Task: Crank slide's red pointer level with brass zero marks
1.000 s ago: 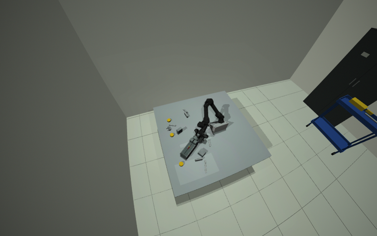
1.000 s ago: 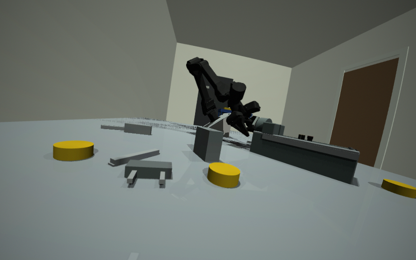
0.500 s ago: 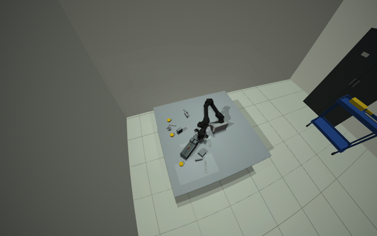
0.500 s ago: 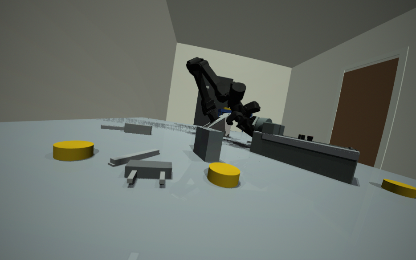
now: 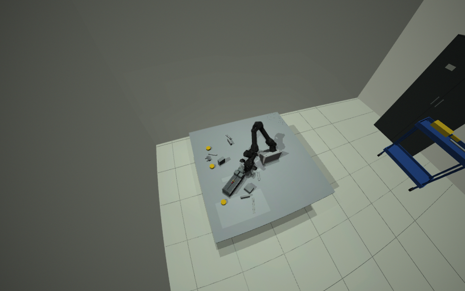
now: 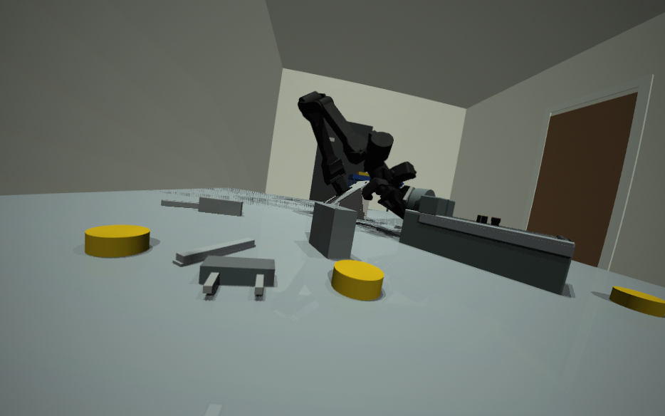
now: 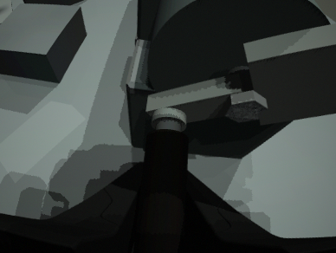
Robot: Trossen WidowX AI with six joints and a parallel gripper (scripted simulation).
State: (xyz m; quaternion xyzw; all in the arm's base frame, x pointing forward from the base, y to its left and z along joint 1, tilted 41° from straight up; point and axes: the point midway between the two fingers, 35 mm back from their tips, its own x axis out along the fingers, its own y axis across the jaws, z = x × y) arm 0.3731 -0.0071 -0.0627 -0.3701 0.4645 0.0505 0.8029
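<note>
Wrist cam: tool (image 7: 160, 172) clamped on the dark handle (image 7: 164, 173) at approx 6 o'clock; grip depth unclear, so pads may slip if I swing off the crank's (image 7: 190, 101) arc.

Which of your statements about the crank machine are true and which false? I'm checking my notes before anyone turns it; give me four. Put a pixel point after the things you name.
1. The gripper (image 7: 160, 172) is shut on the dark crank handle (image 7: 165, 165). True.
2. The handle lies untouched between wide-open fingers. False: the fingers are closed on it from both sides.
3. Three yellow discs (image 5: 208, 148) (image 6: 117, 240) lie on the table (image 5: 294, 185) (image 6: 441, 352). True.
4. The blue cart (image 5: 407, 167) stands on the table. False: it stands on the floor (image 5: 308, 260), off to one side.
</note>
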